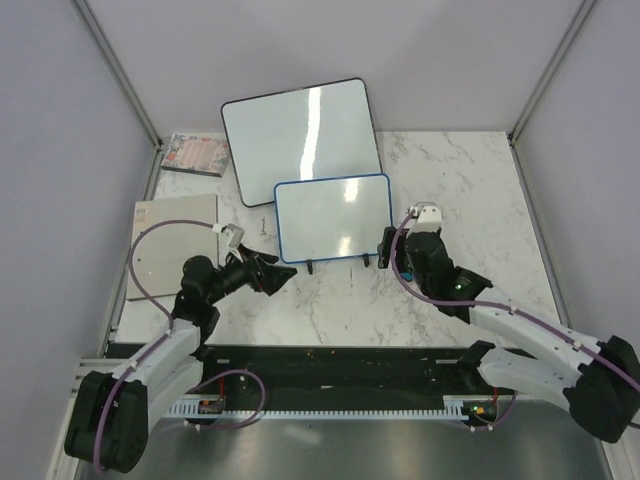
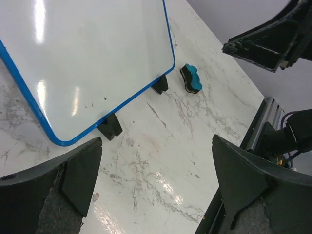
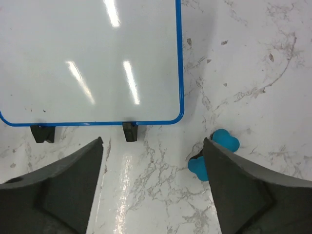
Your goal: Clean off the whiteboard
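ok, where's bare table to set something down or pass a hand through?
Free: the marble in front of the blue-framed whiteboard, between the left tool and right tool; also the back-right corner beside the black-framed whiteboard. Crowded: back-left, with the booklet, grey sheet and overlapping boards. The eraser lies by the right tool.

Left arm (image 1: 165,355), right arm (image 1: 530,335), white link shells, black joints, purple cables (image 1: 132,262), matte-black left end effector (image 1: 280,272)
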Action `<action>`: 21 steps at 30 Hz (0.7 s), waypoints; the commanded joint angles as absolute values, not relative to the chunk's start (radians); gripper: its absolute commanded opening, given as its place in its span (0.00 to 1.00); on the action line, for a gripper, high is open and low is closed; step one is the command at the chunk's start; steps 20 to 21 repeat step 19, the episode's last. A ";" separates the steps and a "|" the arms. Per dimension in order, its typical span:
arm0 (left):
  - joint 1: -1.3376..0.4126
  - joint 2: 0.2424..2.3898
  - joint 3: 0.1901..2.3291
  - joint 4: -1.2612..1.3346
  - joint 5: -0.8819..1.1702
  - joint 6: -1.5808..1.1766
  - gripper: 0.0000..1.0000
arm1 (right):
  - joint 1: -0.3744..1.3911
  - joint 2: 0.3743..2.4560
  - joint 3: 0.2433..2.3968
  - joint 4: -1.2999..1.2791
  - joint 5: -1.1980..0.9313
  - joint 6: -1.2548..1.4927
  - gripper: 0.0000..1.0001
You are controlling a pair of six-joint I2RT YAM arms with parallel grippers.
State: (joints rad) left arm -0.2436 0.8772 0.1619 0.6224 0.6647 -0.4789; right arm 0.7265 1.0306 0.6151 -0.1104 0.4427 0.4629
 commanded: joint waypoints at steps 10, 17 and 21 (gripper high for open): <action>-0.245 0.899 0.278 0.442 0.518 -0.431 0.99 | 0.726 0.865 0.617 -0.233 0.646 0.431 0.98; -0.247 0.855 0.258 0.503 0.574 -0.377 0.99 | 0.724 0.850 0.601 -0.232 0.784 0.403 0.98; -0.247 0.832 0.242 0.509 0.551 -0.376 0.99 | 0.721 0.850 0.597 -0.230 0.825 0.407 0.98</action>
